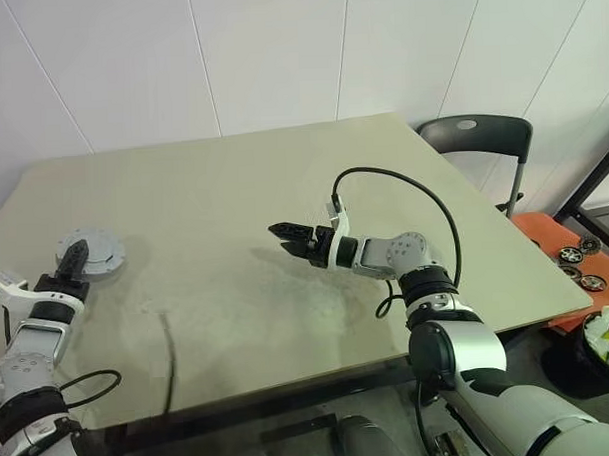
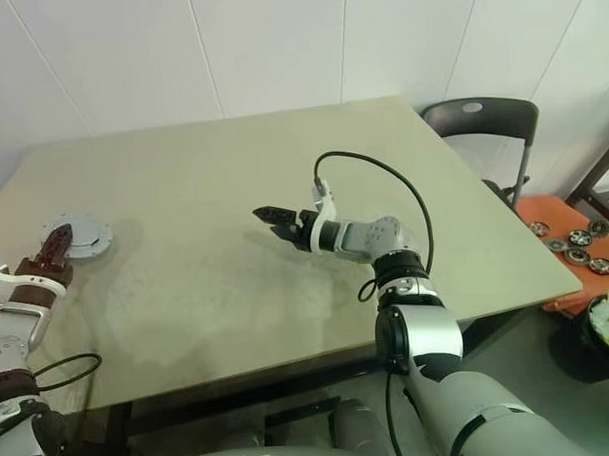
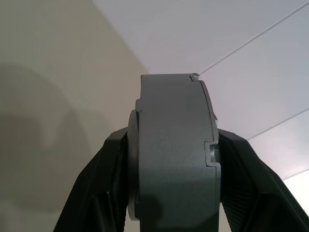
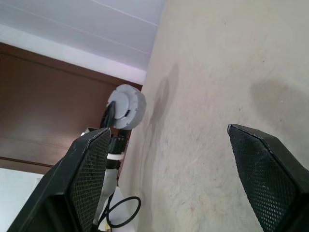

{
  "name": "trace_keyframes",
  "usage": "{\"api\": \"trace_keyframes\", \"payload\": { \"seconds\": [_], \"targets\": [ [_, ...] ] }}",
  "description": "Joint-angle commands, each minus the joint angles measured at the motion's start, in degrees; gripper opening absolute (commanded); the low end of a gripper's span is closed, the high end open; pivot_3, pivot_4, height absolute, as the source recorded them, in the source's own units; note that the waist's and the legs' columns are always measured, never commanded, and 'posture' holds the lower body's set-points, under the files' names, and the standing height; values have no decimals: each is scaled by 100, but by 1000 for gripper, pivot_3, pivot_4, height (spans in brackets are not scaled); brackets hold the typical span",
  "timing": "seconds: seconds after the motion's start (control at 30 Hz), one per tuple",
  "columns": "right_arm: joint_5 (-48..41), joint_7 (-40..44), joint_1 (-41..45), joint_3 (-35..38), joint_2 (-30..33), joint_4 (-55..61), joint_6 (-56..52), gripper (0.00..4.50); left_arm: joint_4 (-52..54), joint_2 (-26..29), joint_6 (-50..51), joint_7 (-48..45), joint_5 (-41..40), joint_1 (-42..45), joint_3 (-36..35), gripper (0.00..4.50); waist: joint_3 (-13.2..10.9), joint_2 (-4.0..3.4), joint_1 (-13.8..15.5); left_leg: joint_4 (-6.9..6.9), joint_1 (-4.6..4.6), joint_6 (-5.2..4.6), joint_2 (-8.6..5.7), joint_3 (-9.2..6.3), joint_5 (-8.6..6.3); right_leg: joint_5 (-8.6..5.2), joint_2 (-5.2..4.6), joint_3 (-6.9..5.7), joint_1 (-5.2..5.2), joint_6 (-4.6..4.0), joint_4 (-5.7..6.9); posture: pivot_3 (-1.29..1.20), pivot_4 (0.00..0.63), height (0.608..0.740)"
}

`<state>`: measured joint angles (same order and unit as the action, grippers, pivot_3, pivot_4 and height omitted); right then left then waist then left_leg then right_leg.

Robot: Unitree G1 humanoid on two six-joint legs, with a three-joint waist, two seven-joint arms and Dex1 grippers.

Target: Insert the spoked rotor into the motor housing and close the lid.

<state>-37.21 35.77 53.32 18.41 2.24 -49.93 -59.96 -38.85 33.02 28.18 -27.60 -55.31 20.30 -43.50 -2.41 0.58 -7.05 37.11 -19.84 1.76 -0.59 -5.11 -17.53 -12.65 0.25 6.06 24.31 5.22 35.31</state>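
Motor housing point(image 1: 93, 252), closed into a grey round assembly, sits clamped between the left end effector's point(image 1: 73, 258) fingers at the far left end of the beige surface point(image 1: 283, 189). Well apart from it, mid-surface, the right end effector point(image 1: 289, 236) hovers released, empty. White panelled walls point(image 1: 278, 49) rise behind the surface; a dark chair point(image 1: 476, 137) stands beyond its right corner.

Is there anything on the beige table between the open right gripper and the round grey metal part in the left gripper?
No. In the left eye view, the table is bare between the right gripper and the grey part held by the left gripper.
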Motion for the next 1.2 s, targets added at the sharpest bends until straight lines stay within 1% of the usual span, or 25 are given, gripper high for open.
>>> {"api": "trace_keyframes", "payload": {
  "seconds": [0.03,0.17,0.33,0.5,0.63,0.7,0.73,0.83,0.97,1.2],
  "targets": [
    [-42,41,123,22,-6,136,-6,4048,-529,329,-442,-367,463,425,151,2336,0,0,3,0,0,0,0,0,0,0,0,0,0,0,0,0,0,740],
    [-35,4,104,31,-7,159,6,4048,-1270,394,-778,-532,1008,736,420,2336,1,2,7,0,-1,1,-1,-1,0,0,-3,-1,0,0,1,0,0,740],
    [-45,-36,73,55,-1,204,16,4048,-1843,272,-1052,-633,1610,980,808,2336,4,4,47,0,-1,5,-2,-9,2,0,-12,-5,2,0,11,0,0,740],
    [-59,-66,29,72,4,241,19,4048,-2218,314,-1238,-609,1960,1125,929,2336,6,6,132,0,23,14,-10,-8,8,1,-17,-4,-12,-1,34,0,0,740],
    [-53,-79,23,71,-2,235,46,4048,-2450,444,-1286,-629,2096,1119,926,2336,9,2,124,0,45,13,-12,-7,8,1,-15,-4,-30,-1,40,0,0,740],
    [-54,-84,30,75,-6,221,60,4075,-2493,509,-1232,-735,2057,1095,882,2894,10,2,113,1,48,13,-11,-7,8,0,-13,-3,-31,-1,47,0,0,740],
    [-57,-85,36,80,-6,206,64,4075,-2494,533,-1213,-766,2089,1074,908,3089,10,2,95,1,48,13,-11,-7,8,0,-11,-3,-30,-1,49,0,0,740],
    [-58,-94,59,81,-19,181,76,4075,-2581,623,-1252,-557,2345,1009,1029,4089,15,10,96,1,41,13,-7,-7,8,0,-8,-1,-20,-1,51,0,0,740],
    [-42,-86,69,55,-26,187,69,4075,-2551,872,-1218,-721,2532,766,1126,4089,17,8,17,-2,45,13,-3,-5,8,0,-7,0,-14,-2,64,0,0,740],
    [-23,-70,31,36,-64,152,96,4075,-2532,1771,-967,-1210,2502,172,926,4089,20,15,-347,-13,46,12,23,6,7,2,6,8,7,-5,71,0,0,740]
  ]
}}
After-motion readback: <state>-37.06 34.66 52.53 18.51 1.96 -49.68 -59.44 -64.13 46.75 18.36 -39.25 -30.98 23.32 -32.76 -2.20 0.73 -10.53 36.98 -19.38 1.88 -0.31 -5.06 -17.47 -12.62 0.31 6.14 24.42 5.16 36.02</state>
